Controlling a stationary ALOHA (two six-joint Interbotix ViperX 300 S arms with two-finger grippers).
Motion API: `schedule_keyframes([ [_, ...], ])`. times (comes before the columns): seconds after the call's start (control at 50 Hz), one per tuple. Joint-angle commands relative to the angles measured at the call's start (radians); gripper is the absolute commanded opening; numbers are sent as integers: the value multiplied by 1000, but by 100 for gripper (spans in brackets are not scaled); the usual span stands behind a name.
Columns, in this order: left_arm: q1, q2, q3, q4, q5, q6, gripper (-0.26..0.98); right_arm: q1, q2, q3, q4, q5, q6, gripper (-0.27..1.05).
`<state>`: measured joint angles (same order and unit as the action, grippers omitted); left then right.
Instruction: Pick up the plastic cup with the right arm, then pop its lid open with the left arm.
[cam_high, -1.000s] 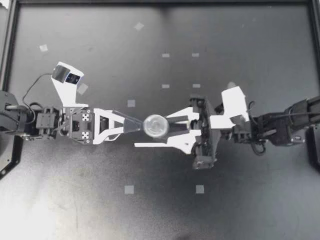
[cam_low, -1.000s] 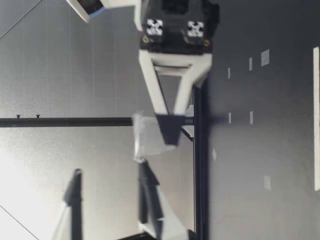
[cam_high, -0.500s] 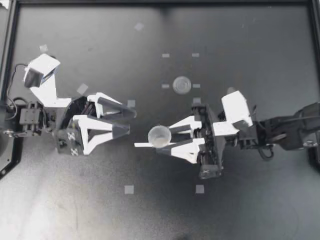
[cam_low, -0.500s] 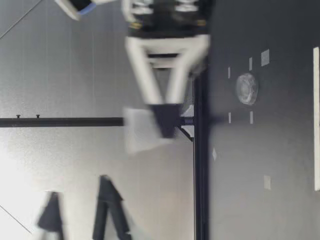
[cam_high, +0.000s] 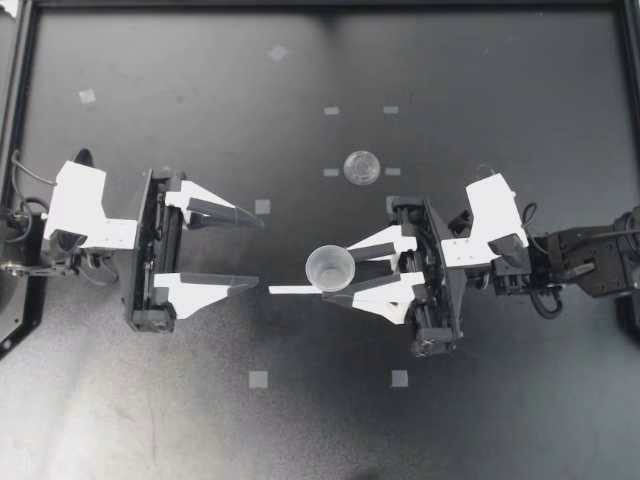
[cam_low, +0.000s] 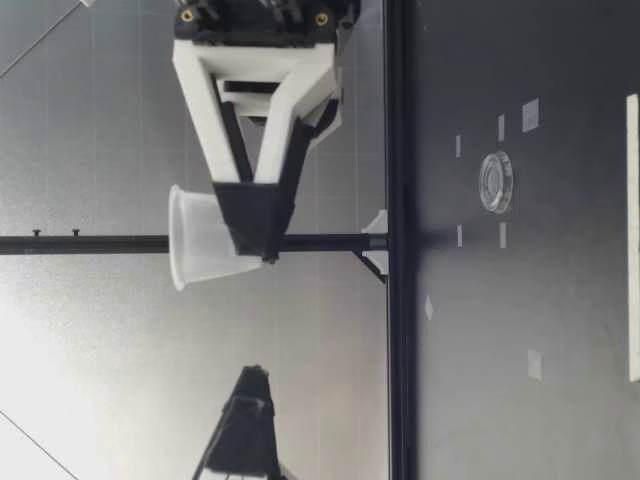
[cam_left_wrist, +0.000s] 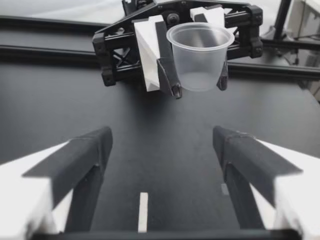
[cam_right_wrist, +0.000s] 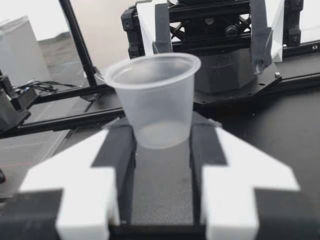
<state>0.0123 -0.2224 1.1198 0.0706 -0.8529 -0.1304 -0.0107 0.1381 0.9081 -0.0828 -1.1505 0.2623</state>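
A: What are we gripping with our right gripper (cam_high: 322, 270)?

B: We are clamping a small clear plastic cup (cam_high: 330, 268) between its two fingers, one pressing on each side of the wall. The cup is standing upright with its mouth up, and it is looking empty in both wrist views.

A: Where is the cup sitting over the table (cam_high: 480, 60)?

B: It is hanging near the middle. In the low view it is lifted well above the surface and touching nothing but the fingers.

A: And our left gripper (cam_high: 258, 250)?

B: Its fingers are standing spread wide and grasping nothing. They are pointing toward the cup, which is ahead of them and well apart.

A: Are we seeing any other container parts?

B: A small round clear lid (cam_high: 361, 167) is lying flat on the table, apart from both grippers and off to one side of the cup. It is sitting between two small tape marks (cam_high: 331, 172).
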Motion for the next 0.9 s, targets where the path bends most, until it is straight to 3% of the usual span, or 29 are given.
schedule_keyframes([
  [0.0, 3, -11, -18, -2, -5, 2, 73, 8, -12, -8, -2, -3, -2, 28],
  [0.88, 2, -6, -12, -2, -5, 2, 73, 8, -8, -12, -2, 15, -2, 28],
])
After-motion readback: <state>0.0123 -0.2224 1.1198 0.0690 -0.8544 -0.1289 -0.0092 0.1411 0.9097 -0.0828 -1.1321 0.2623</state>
